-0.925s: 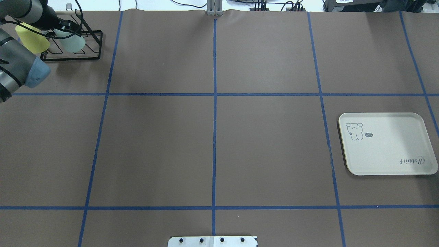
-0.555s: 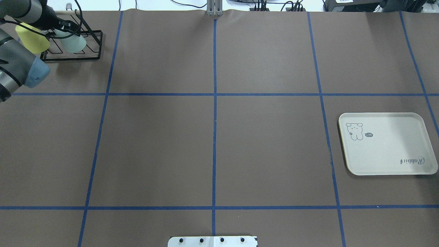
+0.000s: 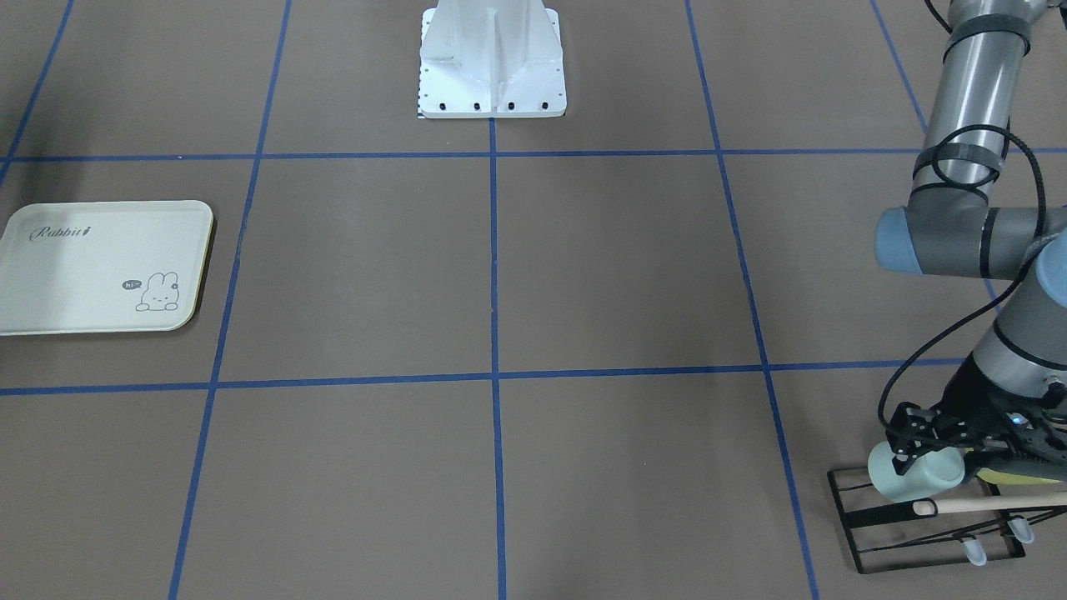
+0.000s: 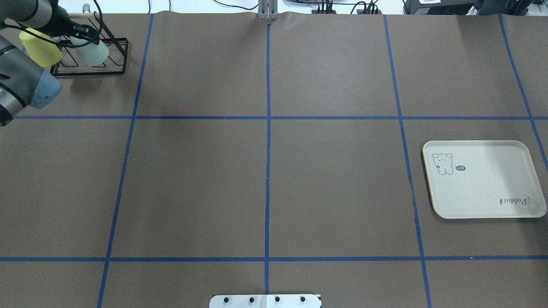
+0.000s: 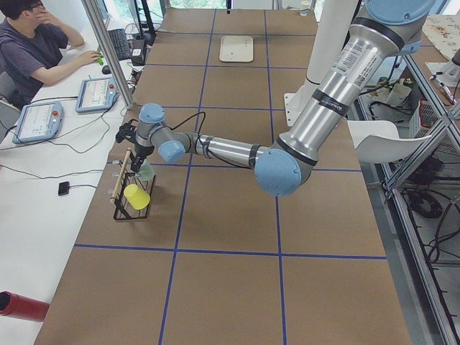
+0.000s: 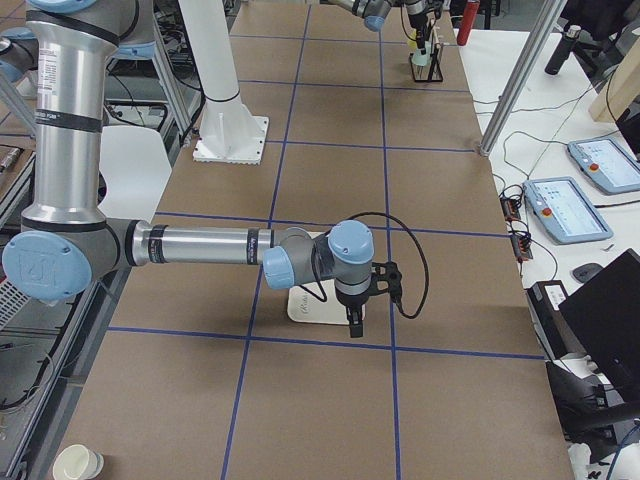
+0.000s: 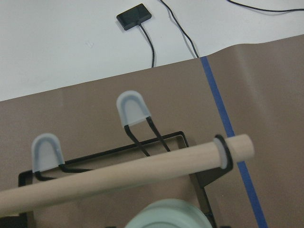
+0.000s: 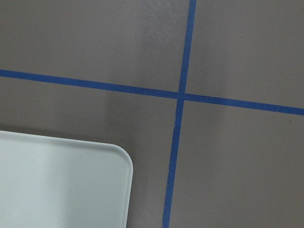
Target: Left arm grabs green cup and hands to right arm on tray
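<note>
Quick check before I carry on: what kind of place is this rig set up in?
Most likely a robotics lab workcell: a table marked with a blue tape grid, teach pendants on the side desk, and an operator seated beside them.

two cups (image 4: 90,52) (image 4: 40,50), one tray (image 4: 483,192), one rack (image 4: 95,73)

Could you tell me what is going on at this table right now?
The left arm's gripper is down at the black wire rack, its fingers on either side of the green cup, which sits there beside a yellow cup. Whether they have clamped it is unclear. The right arm's gripper hangs by a corner of the tray; the cup is not yet on it.
</note>
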You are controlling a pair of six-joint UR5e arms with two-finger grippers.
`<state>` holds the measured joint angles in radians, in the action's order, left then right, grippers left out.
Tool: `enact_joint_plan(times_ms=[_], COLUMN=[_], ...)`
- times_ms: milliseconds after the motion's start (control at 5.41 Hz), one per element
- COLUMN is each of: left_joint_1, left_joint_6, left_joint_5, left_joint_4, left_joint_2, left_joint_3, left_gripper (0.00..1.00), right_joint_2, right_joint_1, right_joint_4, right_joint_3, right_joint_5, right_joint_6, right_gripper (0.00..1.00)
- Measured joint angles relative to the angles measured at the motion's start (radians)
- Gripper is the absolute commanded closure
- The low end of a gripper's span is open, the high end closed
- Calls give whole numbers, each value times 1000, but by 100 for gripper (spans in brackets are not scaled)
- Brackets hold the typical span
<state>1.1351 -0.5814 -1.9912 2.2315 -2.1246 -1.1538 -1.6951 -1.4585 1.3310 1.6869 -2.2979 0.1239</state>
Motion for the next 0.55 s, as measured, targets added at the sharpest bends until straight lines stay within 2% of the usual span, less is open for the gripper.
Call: enact_joint_plan(times_ms=[185, 555], left_joint_1=[1, 4], left_joint_6=[0, -1], left_joint_5=[0, -1], left_joint_4=[-4, -9], left_joint_2=[1, 19], left_joint_3=[-7, -39], left_gripper=[100, 100], right_joint_2=[0, 0], right_joint_1=[0, 1], right_joint_4=[-1, -1], right_joint_3=[0, 0], right_joint_5=[0, 0], right_joint_6=[0, 0], right_gripper=[0, 0])
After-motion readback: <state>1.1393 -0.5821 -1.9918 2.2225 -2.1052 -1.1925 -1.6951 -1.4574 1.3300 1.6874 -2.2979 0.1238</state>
